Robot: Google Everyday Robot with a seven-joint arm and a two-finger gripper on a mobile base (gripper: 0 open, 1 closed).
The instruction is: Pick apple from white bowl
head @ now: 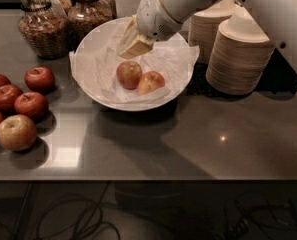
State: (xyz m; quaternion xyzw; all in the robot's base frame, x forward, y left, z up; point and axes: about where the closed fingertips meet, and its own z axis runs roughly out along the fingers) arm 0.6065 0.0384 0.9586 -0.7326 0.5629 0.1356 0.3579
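The white bowl (pixel 95 59), lined with crinkled white paper, stands at the back middle of the grey counter. Two apples lie in it, touching. The orange-red apple (pixel 129 74) is on the left and a paler yellow-pink apple (pixel 151 82) is on the right. My gripper (pixel 134 45), beige at its tip, hangs over the bowl from the white arm at the upper right. It is just above and slightly behind the orange-red apple, apart from it, and holds nothing that I can see.
Several darker red apples (pixel 32 104) and one paler apple (pixel 16 132) lie on the counter at the left. Glass jars (pixel 38 29) stand at the back left. Stacks of beige bowls (pixel 240 56) stand right of the white bowl. The counter's front edge (pixel 148 178) runs across below.
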